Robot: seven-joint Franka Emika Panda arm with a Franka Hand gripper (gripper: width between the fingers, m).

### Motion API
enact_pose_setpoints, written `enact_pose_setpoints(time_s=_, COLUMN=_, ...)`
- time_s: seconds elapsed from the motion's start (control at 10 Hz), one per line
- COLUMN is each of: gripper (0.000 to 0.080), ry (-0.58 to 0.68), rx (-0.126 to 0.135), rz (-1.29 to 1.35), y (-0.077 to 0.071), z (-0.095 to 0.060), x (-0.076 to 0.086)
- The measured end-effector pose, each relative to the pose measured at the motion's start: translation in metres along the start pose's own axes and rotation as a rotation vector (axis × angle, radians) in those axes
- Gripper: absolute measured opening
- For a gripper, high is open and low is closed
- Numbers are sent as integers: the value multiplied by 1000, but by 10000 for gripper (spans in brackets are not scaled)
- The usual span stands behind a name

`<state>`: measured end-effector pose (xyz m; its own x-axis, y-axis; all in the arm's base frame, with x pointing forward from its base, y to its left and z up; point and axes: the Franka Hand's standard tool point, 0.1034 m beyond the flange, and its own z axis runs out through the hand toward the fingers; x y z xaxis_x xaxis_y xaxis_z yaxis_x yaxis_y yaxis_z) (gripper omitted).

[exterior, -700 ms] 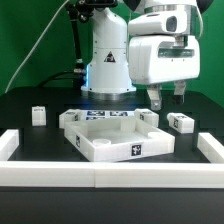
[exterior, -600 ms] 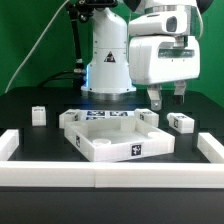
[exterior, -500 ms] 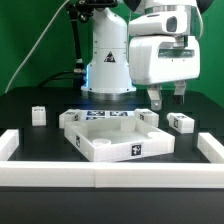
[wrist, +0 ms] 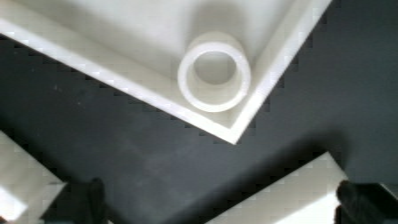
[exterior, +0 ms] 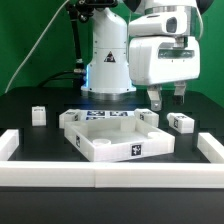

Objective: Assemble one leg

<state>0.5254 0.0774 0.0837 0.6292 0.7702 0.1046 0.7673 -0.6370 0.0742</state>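
Leg [exterior: 181, 122] is seen as a short white block bearing a black-and-white tag, set just beside the white panel [exterior: 100, 150]; gripper [exterior: 168, 102] is held above the panel corner, fingers apart, nothing clasped.

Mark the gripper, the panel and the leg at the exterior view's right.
gripper [exterior: 168, 102], exterior view, midway between the fingertips.
panel [exterior: 105, 151], exterior view, front rim wall.
leg [exterior: 181, 122], exterior view, middle of its tagged side.

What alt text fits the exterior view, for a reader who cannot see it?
The open gripper hovers above a far corner of the square white panel on a black table. One small white leg sits beside that corner.
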Motion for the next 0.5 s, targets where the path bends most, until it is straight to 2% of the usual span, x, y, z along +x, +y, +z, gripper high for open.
enact_pose_setpoints(time_s=0.2, gripper=650, ry=-3, rx=-4, rz=-72, y=2, z=-1, x=-3)
enact_pose_setpoints(time_s=0.3, gripper=650, ry=-13, rx=-11, rz=-223, y=6, z=-5, x=-14)
enact_pose_setpoints(time_s=0.5, gripper=650, ry=-39, rx=15, rz=-347, y=6, z=5, x=-34)
